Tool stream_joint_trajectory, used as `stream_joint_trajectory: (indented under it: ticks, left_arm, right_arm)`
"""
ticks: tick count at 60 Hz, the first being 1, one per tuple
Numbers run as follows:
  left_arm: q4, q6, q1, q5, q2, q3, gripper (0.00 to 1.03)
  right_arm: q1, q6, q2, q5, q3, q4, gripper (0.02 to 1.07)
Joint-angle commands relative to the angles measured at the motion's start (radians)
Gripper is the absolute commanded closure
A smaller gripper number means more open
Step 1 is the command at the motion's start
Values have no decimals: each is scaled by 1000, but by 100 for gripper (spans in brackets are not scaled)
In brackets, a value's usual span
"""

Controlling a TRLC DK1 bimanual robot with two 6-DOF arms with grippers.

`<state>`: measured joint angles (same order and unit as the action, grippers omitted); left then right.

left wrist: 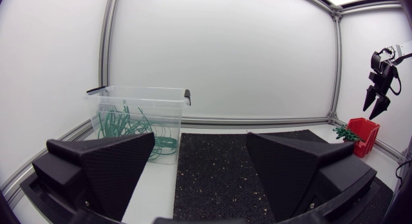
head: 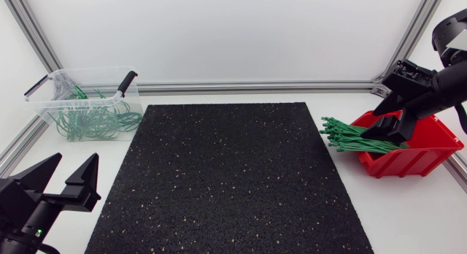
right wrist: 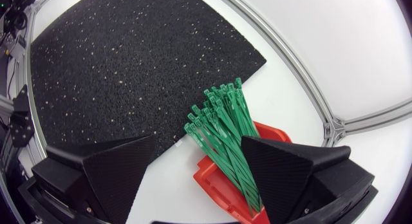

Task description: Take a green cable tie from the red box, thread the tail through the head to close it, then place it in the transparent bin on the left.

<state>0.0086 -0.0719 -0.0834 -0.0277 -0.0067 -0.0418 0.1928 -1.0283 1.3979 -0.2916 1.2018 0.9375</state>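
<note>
The right gripper (right wrist: 198, 141) is hovering spread and empty over the green cable ties (head: 350, 139) in the red box (head: 419, 155). Picking and threading are not yet done (closed ties (head: 95, 119) are lying in the transparent bin (head: 55, 82)). The left gripper (left wrist: 201, 137) is resting spread.

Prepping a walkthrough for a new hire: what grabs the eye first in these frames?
The red box at the table's right edge, with a bundle of green cable ties fanning out over its rim toward the black mat, and the right gripper hanging open above them. Next, the transparent bin at the far left corner, holding looped green ties.
</note>
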Motion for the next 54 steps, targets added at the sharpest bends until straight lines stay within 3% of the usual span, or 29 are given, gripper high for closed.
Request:
stream_joint_trajectory:
  ticks: [1,21,35,54]
  left_arm:
    - [-19,-19,10,-8,-3,40,4]
    - [-21,-19,10,-8,-3,40,4]
    - [-22,-19,10,-8,-1,40,4]
    - [-25,-19,17,-8,4,39,4]
  right_arm:
    - [23,-122,56,-1,19,18,8]
    - [51,-449,128,16,-134,-55,9]
    - [30,-504,122,57,-266,-220,9]
    - [-4,-498,151,97,-311,-315,9]
